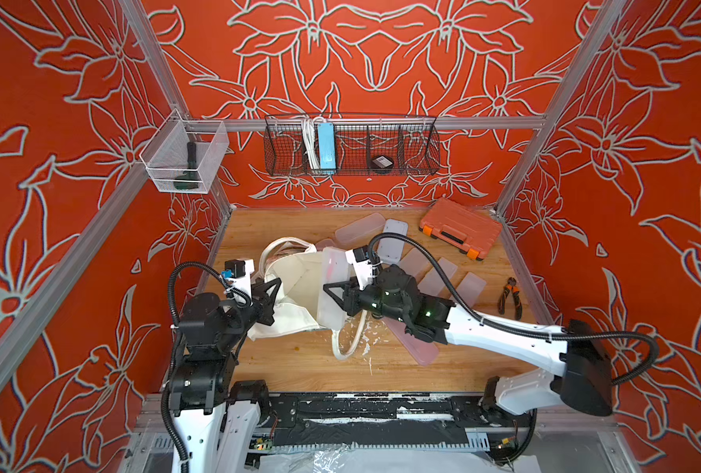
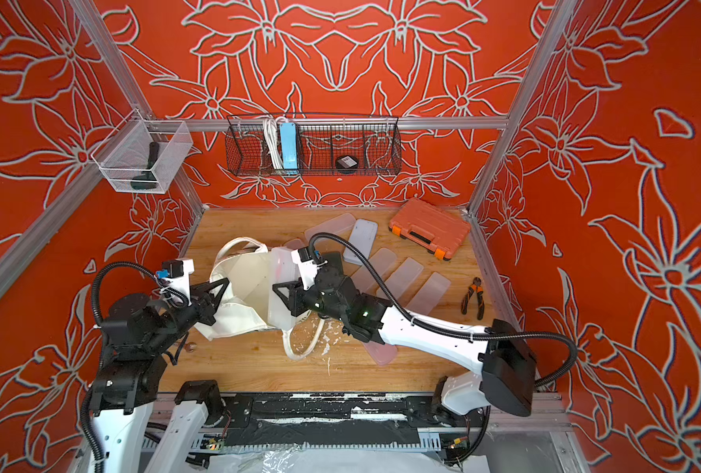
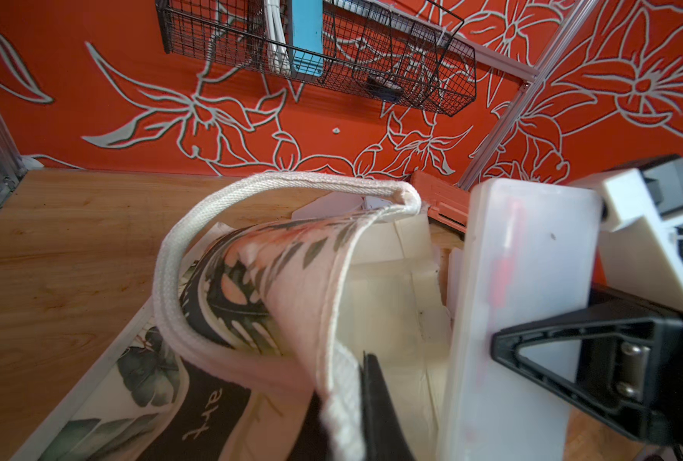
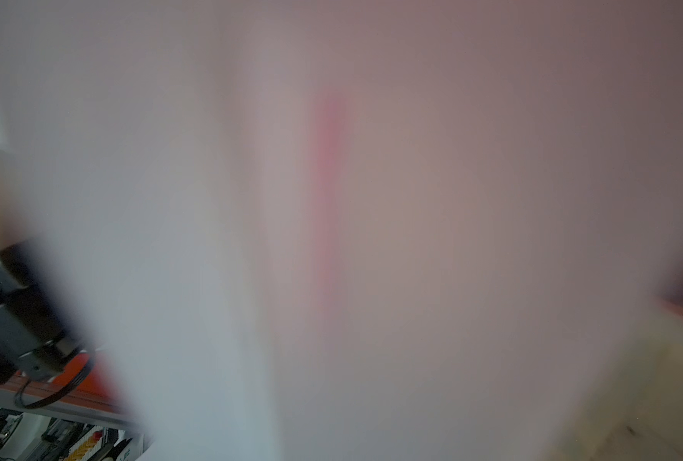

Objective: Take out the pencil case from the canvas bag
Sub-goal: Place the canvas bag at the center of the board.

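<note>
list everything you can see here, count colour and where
bag: 1, cream with floral print, mid table, mouth open
held case: 1, translucent white, something red inside, at the bag's mouth
loose cases: at least 6, translucent, table around the right arm
tool case: 1, orange, far right corner
pliers: 1, black-orange, right edge
wire basket: 1, black, back wall; holds blue power strip, white cable, black item
mesh bin: 1, white, left rail; dark tool inside
table: 1, wood
left gripper: black, shut on bag rim
right gripper: black, shut on held case
</note>
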